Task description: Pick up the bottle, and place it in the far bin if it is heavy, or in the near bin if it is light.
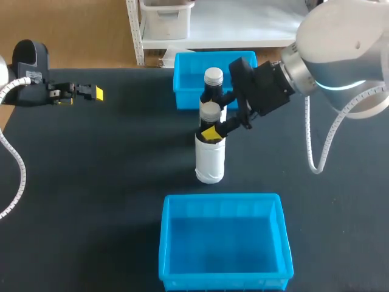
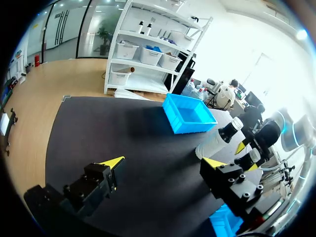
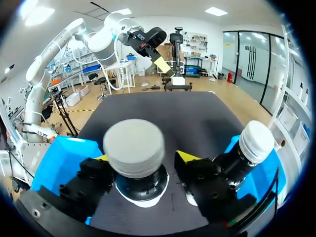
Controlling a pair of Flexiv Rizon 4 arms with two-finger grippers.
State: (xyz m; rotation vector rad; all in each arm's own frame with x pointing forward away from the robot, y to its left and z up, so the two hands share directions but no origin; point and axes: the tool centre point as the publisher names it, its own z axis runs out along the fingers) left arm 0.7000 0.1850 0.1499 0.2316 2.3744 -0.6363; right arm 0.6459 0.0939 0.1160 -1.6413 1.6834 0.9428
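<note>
- My right gripper (image 1: 213,126) is still open around the dark neck of the bottle (image 1: 210,159). One finger is on each side, just under the grey cap.
- In my right wrist view the cap sits between my two yellow tips. The black finger blocks stand on both sides of the neck.
- The bottle is upright, white below the neck, and its base looks to be on the table (image 1: 121,170).
- It stands between the two bins. The far bin (image 1: 185,82) is behind it and the near bin (image 1: 222,243) in front, and it touches neither.
- A second bottle (image 1: 213,85) stands upright just behind the first, near the far bin's front wall. It has the same grey cap and dark neck.
- In my right wrist view this second bottle is just beside one of my fingers, outside the grip.
- Both bins are blue and open-topped, and I see nothing in them.
- My right arm comes in from the right, with its wrist above the table beside the far bin.
- My left gripper (image 1: 79,94) hangs over the table's left side, well apart from the bottles and bins.
- Its fingers are spread wide, with only dark tabletop between them.
</note>
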